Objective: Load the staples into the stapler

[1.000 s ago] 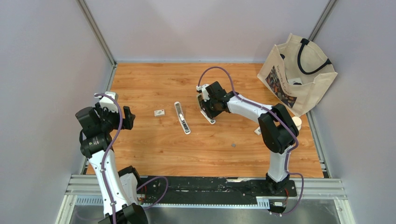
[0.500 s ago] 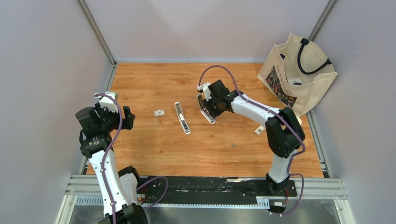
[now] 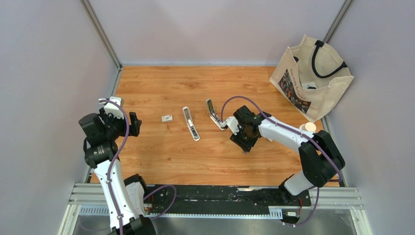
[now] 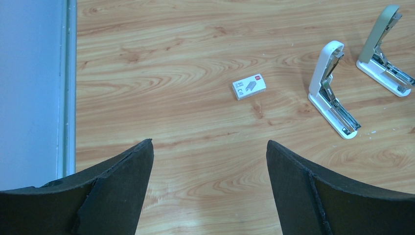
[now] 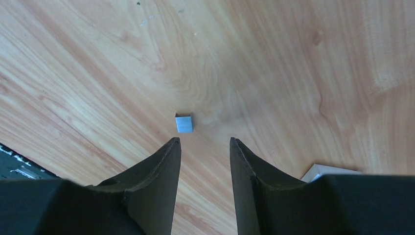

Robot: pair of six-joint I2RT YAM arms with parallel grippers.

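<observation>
Short grey metal strip of staples (image 5: 184,123) is seen lying flat on the wood-grain surface (image 5: 293,73), just beyond the fingertips of the right tool (image 5: 204,142) and not touched. The right tool's jaws are parted with only bare wood between them; nothing is gripped. Left tool (image 4: 209,143) is spread wide and empty, parked well apart at the left side.

Handling, as judged: the strip is expected to be very light and stiff, but brittle — glued staples can snap apart if squeezed hard or bent. It is low-profile smooth metal on smooth wood, so skidding away under a fingertip is likely. It is best taken across its two side walls, with the jaws squared to it and brought down to the surface before closing, light force only. The gap looks wider than the strip, so centring over it is what is needed, not more opening.

Two staplers are laid hinged open side by side — the white plastic stapler (image 4: 333,93) and the olive-topped stapler (image 4: 386,49) on a white base. Which is to be loaded cannot be told. A small white cardboard staple box (image 4: 249,86) is seen left of them.
</observation>
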